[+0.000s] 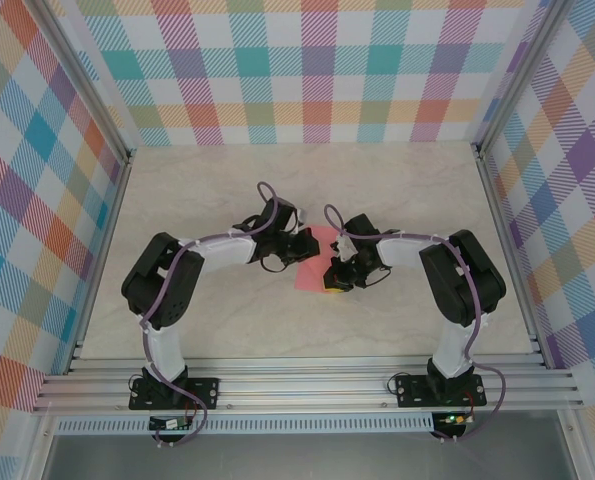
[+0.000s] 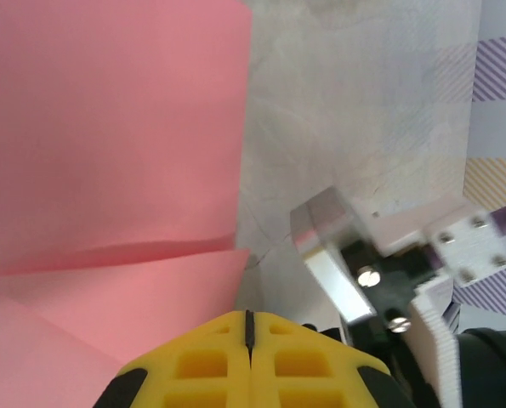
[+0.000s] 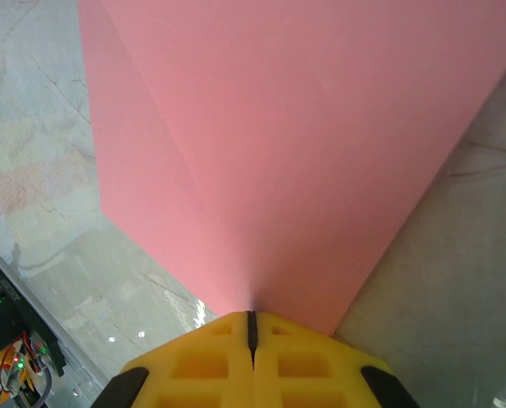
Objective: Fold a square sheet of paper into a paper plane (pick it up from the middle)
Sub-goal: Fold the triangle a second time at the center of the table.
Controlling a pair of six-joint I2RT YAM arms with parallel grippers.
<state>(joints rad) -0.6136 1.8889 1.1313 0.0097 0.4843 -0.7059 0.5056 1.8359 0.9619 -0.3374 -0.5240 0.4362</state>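
Now the right gripper [image 3: 252,318] pinches the square sheet of paper [image 3: 304,153], the closed left gripper [image 2: 249,316] alongside.

Open tabletop [image 1: 377,190], plaid walls [image 1: 317,70] around

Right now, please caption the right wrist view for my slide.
Shut yellow jaws pinch the pink paper at its near edge.

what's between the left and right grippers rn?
The square sheet of paper, already creased: the top view shows it spanning the gap between left gripper and right gripper, which is shut on it.
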